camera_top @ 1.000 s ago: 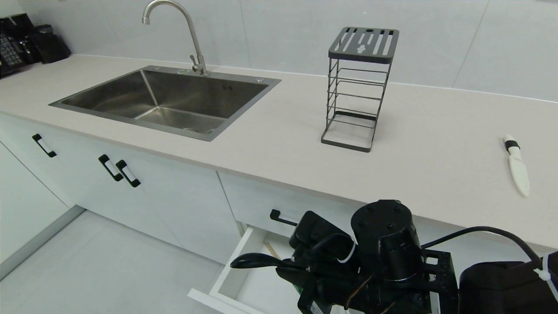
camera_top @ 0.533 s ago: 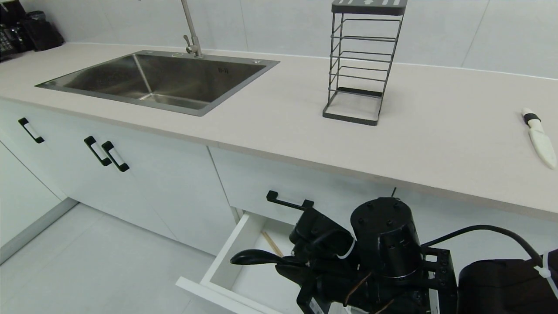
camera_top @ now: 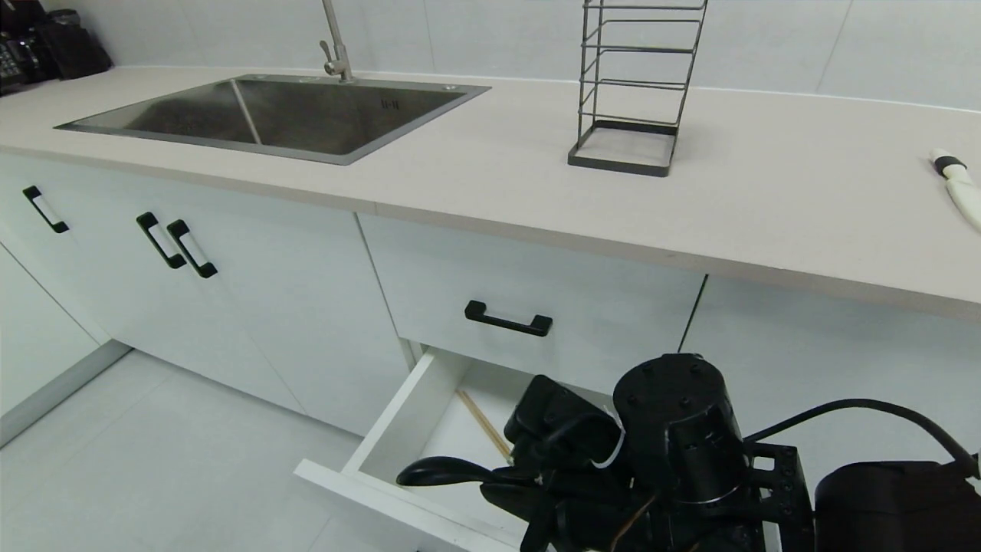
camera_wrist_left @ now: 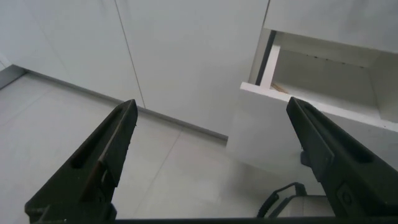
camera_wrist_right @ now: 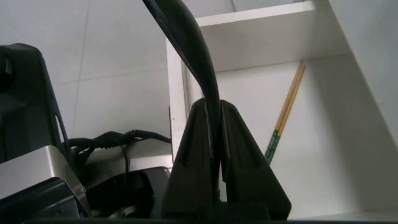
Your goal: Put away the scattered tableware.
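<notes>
Black plastic, by the look of it: one spoon [camera_top: 441, 469] is pinched by its handle between the closed fingers of the right gripper [camera_top: 529, 484], bowl end sticking out over the front edge of the open drawer [camera_top: 398, 418]. The right wrist view shows the same grip, the two fingers of that gripper [camera_wrist_right: 211, 115] pressed tight on the spoon [camera_wrist_right: 186, 43] above the drawer [camera_wrist_right: 261, 25].

Inside the drawer, near its left wall, lie wooden chopsticks [camera_top: 483, 423], seemingly two, side by side [camera_wrist_right: 283, 115].

Above the drawer is one closed drawer with a black handle [camera_top: 507, 318]; three more black handles sit on the cupboard doors to the left.

On the counter [camera_top: 766, 184] above the drawer stand one wire rack [camera_top: 632, 84] and, far off to the right, one white knife [camera_top: 958, 188] with a black band. One steel sink [camera_top: 268, 115] with one tap [camera_top: 335, 46] lies up and left of the drawer.

The left gripper [camera_wrist_left: 210, 106] hangs above the floor to the left of the drawer [camera_wrist_left: 298, 118], fingers spread wide, holding nothing.
</notes>
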